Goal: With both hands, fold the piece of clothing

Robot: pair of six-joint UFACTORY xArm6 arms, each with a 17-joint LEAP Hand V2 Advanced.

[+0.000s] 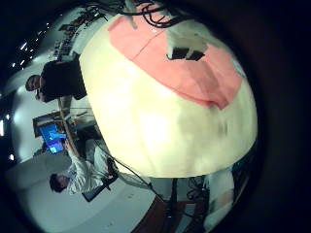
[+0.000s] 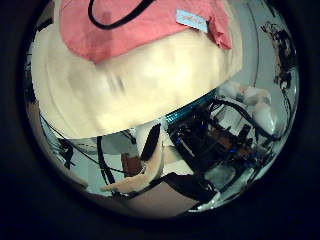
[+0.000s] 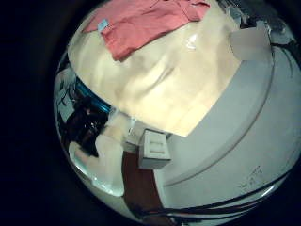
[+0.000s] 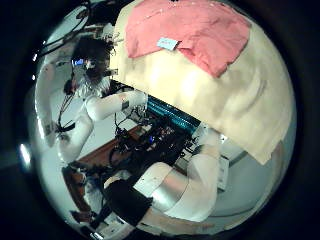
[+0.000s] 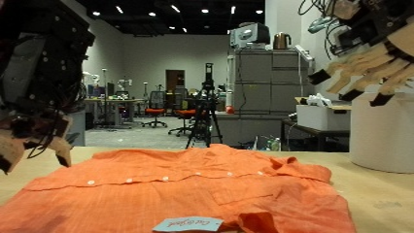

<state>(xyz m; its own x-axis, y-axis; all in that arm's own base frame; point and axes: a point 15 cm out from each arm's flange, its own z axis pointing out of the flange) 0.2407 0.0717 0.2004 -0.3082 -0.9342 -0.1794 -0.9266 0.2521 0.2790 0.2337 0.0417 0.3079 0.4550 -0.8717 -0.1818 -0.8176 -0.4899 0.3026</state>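
An orange button-up shirt (image 5: 194,184) lies spread flat on the light wooden table (image 5: 382,194), with a white label (image 5: 188,224) near its front edge. My left hand (image 5: 39,78) hangs above the shirt's side, fingers relaxed and pointing down, holding nothing. Over the opposite side, my right hand (image 5: 369,53) hovers higher, fingers spread and empty. Neither hand touches the cloth. All the palm views look down on the shirt (image 1: 185,58) (image 2: 130,30) (image 3: 141,24) (image 4: 195,30) from well above the table (image 1: 165,126).
A white cylinder-shaped bin (image 5: 382,131) stands on the table under the right hand. Behind the table are a grey cabinet (image 5: 265,97) and a tripod (image 5: 205,107). A small white box (image 3: 155,146) sits on the floor beside the table.
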